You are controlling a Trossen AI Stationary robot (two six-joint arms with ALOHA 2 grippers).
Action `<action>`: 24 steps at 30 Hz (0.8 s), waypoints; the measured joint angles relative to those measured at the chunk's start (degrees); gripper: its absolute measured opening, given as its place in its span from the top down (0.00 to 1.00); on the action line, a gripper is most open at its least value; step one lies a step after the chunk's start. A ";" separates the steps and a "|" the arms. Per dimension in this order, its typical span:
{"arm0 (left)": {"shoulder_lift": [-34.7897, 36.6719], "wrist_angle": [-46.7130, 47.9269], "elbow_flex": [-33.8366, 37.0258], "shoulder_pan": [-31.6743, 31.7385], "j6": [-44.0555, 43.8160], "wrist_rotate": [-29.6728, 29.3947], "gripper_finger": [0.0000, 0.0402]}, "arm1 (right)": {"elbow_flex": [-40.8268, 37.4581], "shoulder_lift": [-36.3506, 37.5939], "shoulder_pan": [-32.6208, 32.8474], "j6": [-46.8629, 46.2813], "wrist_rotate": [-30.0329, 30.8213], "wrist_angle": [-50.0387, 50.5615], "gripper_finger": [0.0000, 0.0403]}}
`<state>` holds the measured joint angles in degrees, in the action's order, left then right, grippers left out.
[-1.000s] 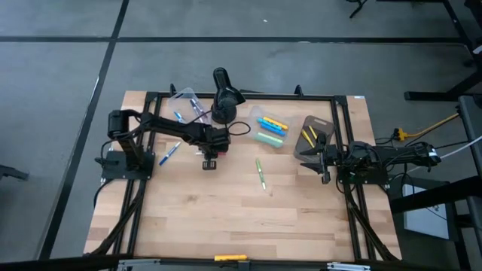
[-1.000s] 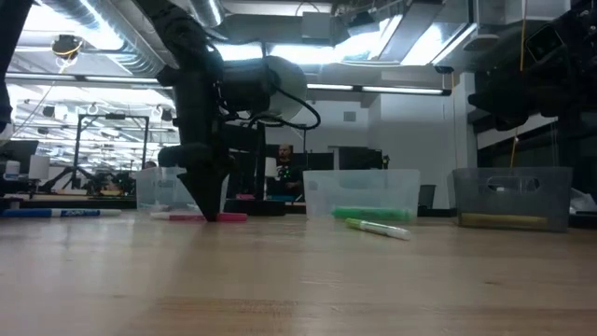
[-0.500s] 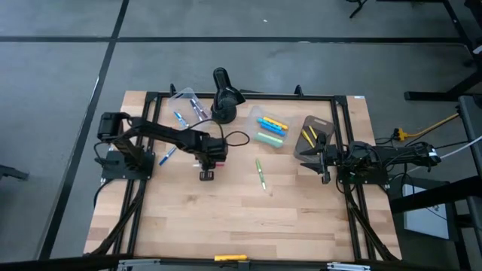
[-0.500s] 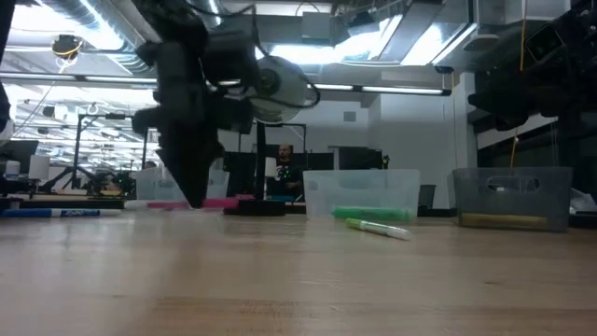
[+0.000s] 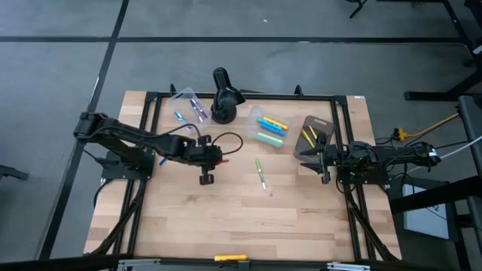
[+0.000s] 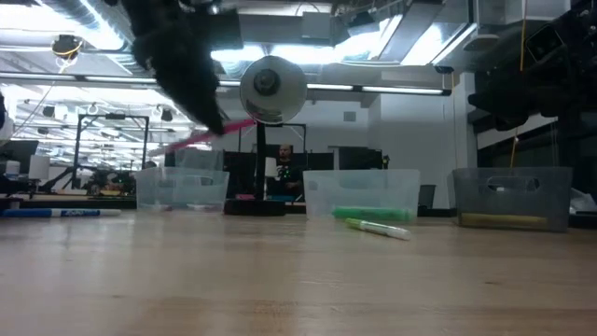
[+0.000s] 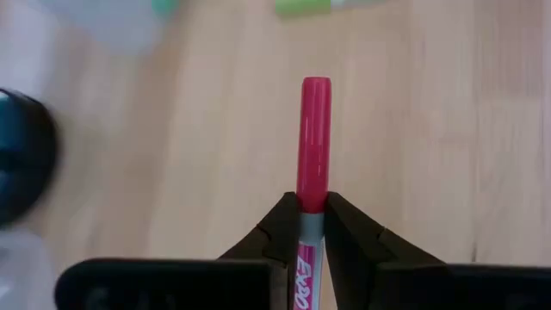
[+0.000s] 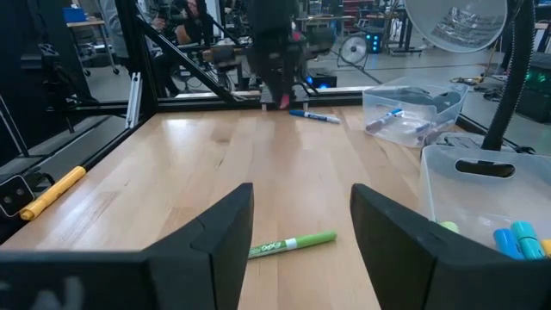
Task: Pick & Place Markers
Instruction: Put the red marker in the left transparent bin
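Observation:
My left gripper [image 7: 312, 226] hangs over the table's middle left [image 5: 205, 173], shut on a pink-red marker [image 7: 314, 138], which shows raised and tilted in the low view [image 6: 201, 136]. My right gripper [image 8: 301, 226] is open and waits at the right side [image 5: 324, 167]. A green marker [image 5: 260, 174] lies flat on the wood between the arms. A blue marker [image 5: 167, 153] lies flat near the left arm. More markers lie in a clear tub at the far left [image 5: 190, 105], a middle tub [image 5: 271, 129] and a grey tub [image 5: 312, 137]. My left gripper pinches the pink-red marker between its two fingers on the grey barrel just behind the cap [image 7: 312, 222], coming from above. The fingers lie across the marker. The cap end [image 7: 315, 95] sticks out past them. The marker is lifted clear of the table and tilted.
A black desk lamp [image 5: 224, 98] stands at the far edge, its head [image 6: 272, 89] beside my left arm in the low view. The tubs line the far half of the table. Bare wood [image 5: 248, 218] fills the near half. A yellow marker [image 8: 52, 191] lies at the near edge.
My left gripper, shut on the pink-red marker throughout, has risen from the table and shifted slightly toward the left and near edges. The marker, lying flat on the wood a second ago, is now lifted clear and tilted. The right arm has kept still.

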<state>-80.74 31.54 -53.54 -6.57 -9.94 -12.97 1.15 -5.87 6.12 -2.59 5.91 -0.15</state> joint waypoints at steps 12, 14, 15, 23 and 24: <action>8.93 -7.95 -0.09 -4.78 0.85 -11.60 0.91 | 0.00 0.00 0.01 0.02 0.00 0.01 0.52; 9.87 -9.77 -0.11 -5.07 2.03 -12.88 0.91 | 0.01 -0.01 -0.01 0.00 0.00 -0.01 0.52; 10.27 -10.63 -0.11 -5.11 2.64 -13.25 0.91 | 0.01 0.00 0.00 0.01 0.00 -0.01 0.52; 12.45 -14.39 -0.15 -5.09 3.22 -14.99 0.91 | 0.01 0.00 -0.01 0.01 0.00 0.01 0.52; 12.45 -15.09 -0.15 -5.09 3.24 -15.79 0.91 | 0.02 0.00 0.01 0.00 0.00 -0.01 0.52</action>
<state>-68.29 16.45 -53.69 -11.66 -6.70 -28.75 1.16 -5.87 6.13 -2.59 5.91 -0.16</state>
